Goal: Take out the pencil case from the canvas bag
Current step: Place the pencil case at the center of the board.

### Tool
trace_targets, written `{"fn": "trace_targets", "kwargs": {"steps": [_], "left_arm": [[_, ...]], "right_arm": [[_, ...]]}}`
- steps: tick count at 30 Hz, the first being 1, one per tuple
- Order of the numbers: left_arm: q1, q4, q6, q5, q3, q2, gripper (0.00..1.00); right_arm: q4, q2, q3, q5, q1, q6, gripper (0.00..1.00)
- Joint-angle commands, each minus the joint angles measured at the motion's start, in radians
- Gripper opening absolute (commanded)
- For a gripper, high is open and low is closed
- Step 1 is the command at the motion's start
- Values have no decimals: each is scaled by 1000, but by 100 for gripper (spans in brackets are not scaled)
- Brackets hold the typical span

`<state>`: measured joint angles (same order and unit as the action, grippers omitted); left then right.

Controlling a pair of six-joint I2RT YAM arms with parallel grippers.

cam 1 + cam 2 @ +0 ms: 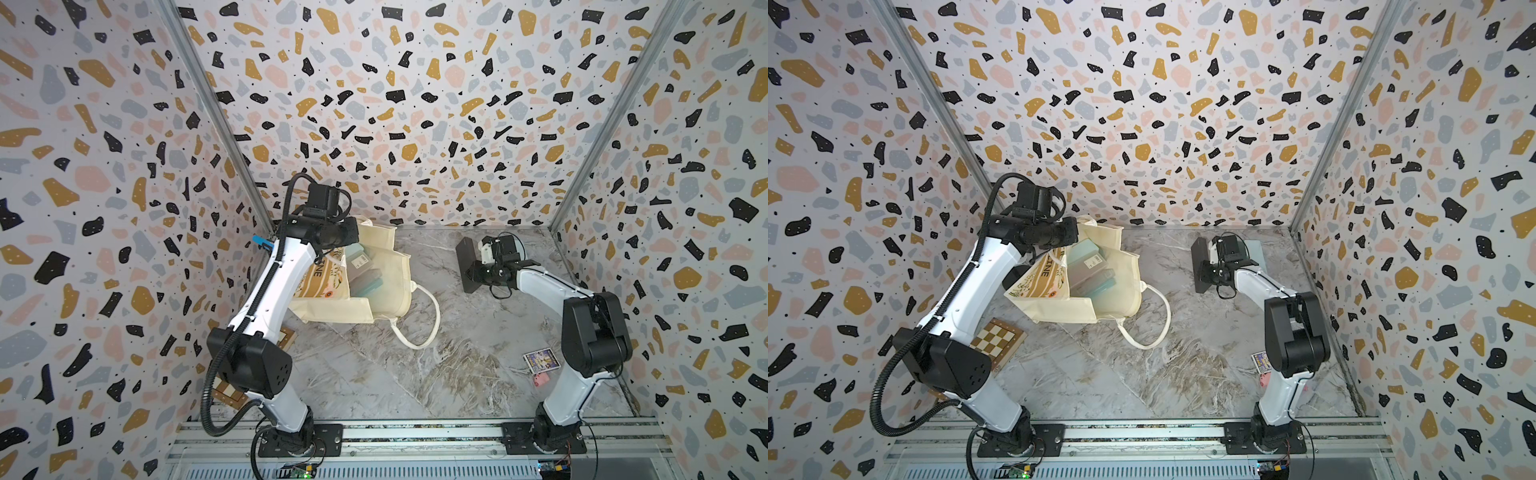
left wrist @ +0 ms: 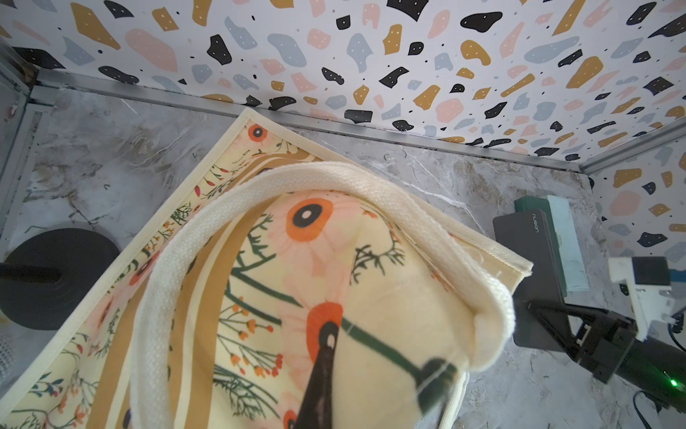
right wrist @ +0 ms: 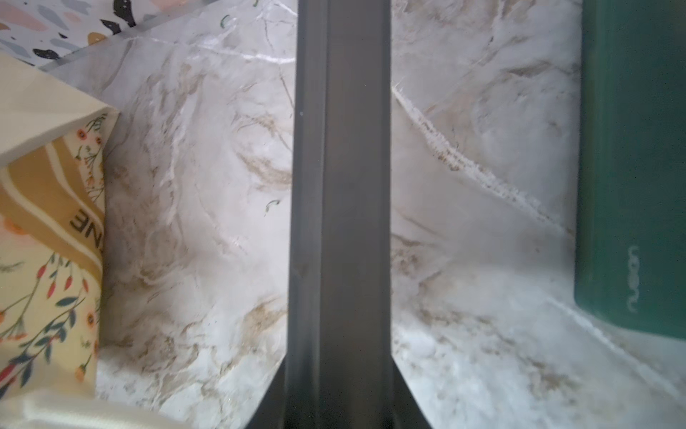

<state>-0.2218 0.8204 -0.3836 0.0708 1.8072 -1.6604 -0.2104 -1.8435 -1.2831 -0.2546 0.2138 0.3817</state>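
Observation:
The canvas bag [image 1: 386, 299] [image 1: 1113, 299] lies open at the back left of the marble table, with its floral side [image 2: 260, 260] facing my left arm. My left gripper [image 1: 337, 249] [image 2: 382, 353] is shut on the bag's cloth by the upper handle [image 2: 297, 178] and holds that rim up. A dark grey flat pencil case [image 1: 467, 262] [image 1: 1200, 253] [image 2: 531, 260] is outside the bag, above the table at the back right. My right gripper [image 1: 478, 268] [image 3: 339, 390] is shut on it, and the case [image 3: 339, 185] shows edge-on between the jaws.
Teal and grey boxes [image 1: 363, 270] lie inside the bag. Its other handle [image 1: 432, 320] loops onto the table. A green case [image 3: 631, 185] lies at the back right. A chessboard [image 1: 998, 338] sits under the left arm. A card [image 1: 540, 361] and a pink item [image 1: 539, 380] lie near the right arm.

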Motion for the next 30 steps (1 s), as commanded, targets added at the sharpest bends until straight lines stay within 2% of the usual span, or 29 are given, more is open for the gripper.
{"fn": "trace_targets", "kwargs": {"steps": [1, 7, 17, 20, 26, 30], "left_arm": [[21, -33, -19, 37, -14, 31, 0], [24, -59, -19, 99, -32, 32, 0], [25, -69, 1, 150, -46, 30, 0], [24, -67, 8, 154, -42, 31, 0], [25, -69, 19, 163, -44, 34, 0], [28, -73, 16, 173, -46, 39, 0]], "right_arm": [[-14, -46, -96, -26, -25, -1, 23], [-27, -168, -211, -89, -61, -12, 22], [-52, -269, -287, -210, -97, -33, 25], [-52, -278, -288, -212, -108, -30, 29], [-69, -262, -291, -137, -124, -37, 46], [-73, -227, -282, -77, -123, -51, 51]]}}
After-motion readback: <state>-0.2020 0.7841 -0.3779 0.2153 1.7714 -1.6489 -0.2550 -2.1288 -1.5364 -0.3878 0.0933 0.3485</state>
